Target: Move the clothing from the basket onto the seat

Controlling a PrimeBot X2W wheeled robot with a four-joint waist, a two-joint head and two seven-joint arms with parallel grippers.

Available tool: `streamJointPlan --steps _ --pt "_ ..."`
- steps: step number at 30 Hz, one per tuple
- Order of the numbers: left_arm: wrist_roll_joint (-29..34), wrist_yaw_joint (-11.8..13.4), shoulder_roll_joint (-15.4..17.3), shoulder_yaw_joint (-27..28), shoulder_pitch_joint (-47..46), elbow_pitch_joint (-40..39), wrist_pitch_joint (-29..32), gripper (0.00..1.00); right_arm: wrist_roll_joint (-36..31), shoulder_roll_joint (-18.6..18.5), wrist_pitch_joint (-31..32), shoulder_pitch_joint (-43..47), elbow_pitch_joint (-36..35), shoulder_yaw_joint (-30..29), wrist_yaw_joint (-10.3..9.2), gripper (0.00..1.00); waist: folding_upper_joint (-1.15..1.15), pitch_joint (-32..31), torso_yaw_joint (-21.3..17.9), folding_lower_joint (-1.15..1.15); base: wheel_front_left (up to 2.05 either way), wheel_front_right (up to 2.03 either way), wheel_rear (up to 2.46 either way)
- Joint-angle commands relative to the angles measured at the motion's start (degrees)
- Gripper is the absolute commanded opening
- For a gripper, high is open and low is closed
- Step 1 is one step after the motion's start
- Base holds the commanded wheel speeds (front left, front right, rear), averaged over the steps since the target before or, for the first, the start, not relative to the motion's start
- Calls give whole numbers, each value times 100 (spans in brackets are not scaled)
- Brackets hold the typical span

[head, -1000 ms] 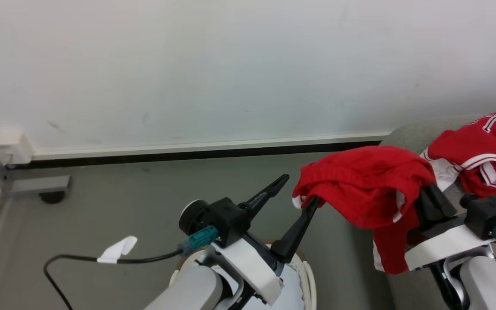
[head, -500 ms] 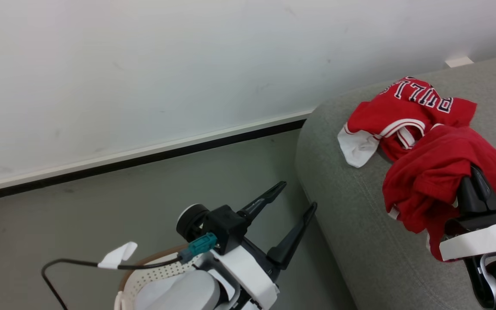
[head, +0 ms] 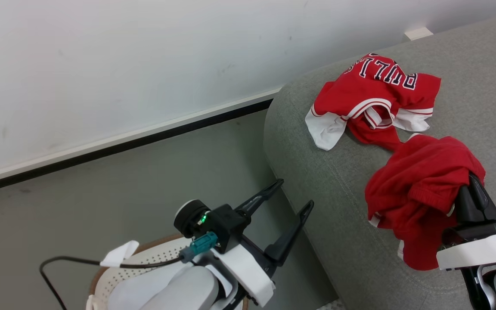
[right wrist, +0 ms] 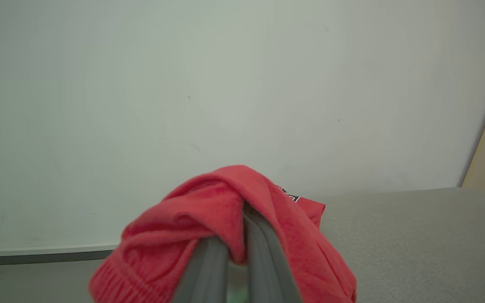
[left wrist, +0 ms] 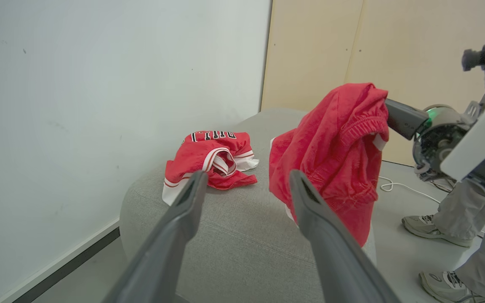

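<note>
the right gripper (head: 473, 196) is clamped shut on the red shorts (head: 418, 193). its two dark fingers are pressed together with a fold of cloth pinched between them and draped over their tips, which the right wrist view shows close up. the shorts have a ribbed waistband and a little white trim, and they hang bunched from the fingers above the near part of the seat (head: 338, 189). their lower end drops toward the grey fabric, but whether it touches there i cannot tell. farther back on the seat, nearer the wall (head: 144, 64), lies the jersey (head: 375, 92). it is crumpled and rests on the fabric, red with white stripes, a white flap at one side and black-and-white "bulls" lettering that reads upside down in the head view. the jersey and the shorts are near each other, and the left wrist view shows a gap of bare seat between them. the left gripper (head: 295, 193) has its fingers spread wide with nothing between them. it is held over the floor (head: 101, 193) just beside the seat's rounded corner and points toward it. under the left forearm stands the basket (head: 114, 275) on the floor, showing its cream perforated wall and brown rim, left of the seat and apart from it. a black cable (head: 71, 259) with a white tag runs from the left wrist. in the left wrist view, a person's legs (left wrist: 457, 210) in grey trousers and pale shoes stand on the floor beyond the seat, in front of beige panels (left wrist: 331, 50).
</note>
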Motion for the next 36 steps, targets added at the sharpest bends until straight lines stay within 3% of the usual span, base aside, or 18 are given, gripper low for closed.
streamJointPlan --steps 1,12,25,36 --pt "21 -11 12 -1 -35 12 -51 100 -27 2 -2 67 -37 -28 -13 0 0 1 3 0 0 0 0" --pt "-11 -29 14 -26 -146 65 -66 100 -49 -153 -2 -273 -67 -141 -13 0 0 225 212 0 0 0 0" --pt "55 -5 295 -5 -390 -175 189 100 201 -1376 413 -1935 274 -314 -13 0 0 1153 557 0 0 0 0" --pt "182 56 586 59 -699 -564 434 100 112 -2201 748 -3283 1732 -428 -13 0 0 2273 926 0 0 0 0"
